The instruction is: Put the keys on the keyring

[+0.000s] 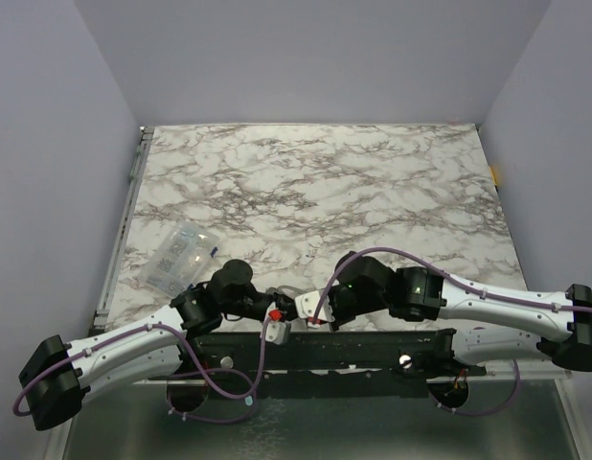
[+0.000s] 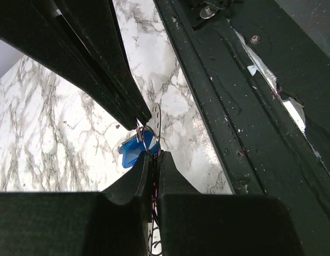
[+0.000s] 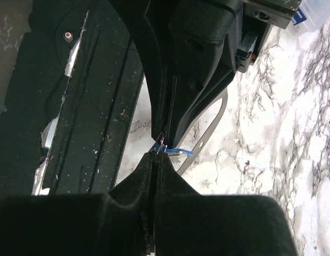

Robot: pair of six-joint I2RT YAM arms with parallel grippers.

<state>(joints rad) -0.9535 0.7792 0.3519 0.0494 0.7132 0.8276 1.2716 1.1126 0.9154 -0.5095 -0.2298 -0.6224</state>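
Blue key (image 2: 134,153) hung where the tips met, left gripper (image 2: 153,157) and right gripper (image 3: 156,154) both with jaws pinched together; keyring (image 3: 210,130) alongside, threading seemingly unfinished.

- Partly hidden behind left gripper (image 2: 153,158): blue key (image 2: 134,151).
- Mostly hidden behind that gripper, right wrist view: keyring (image 3: 210,136).
- Cut off at top edge: clear packet (image 3: 314,10).

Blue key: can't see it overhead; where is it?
In the left wrist view, the blue key sits mid-frame where left claw and right claw meet, above the table.
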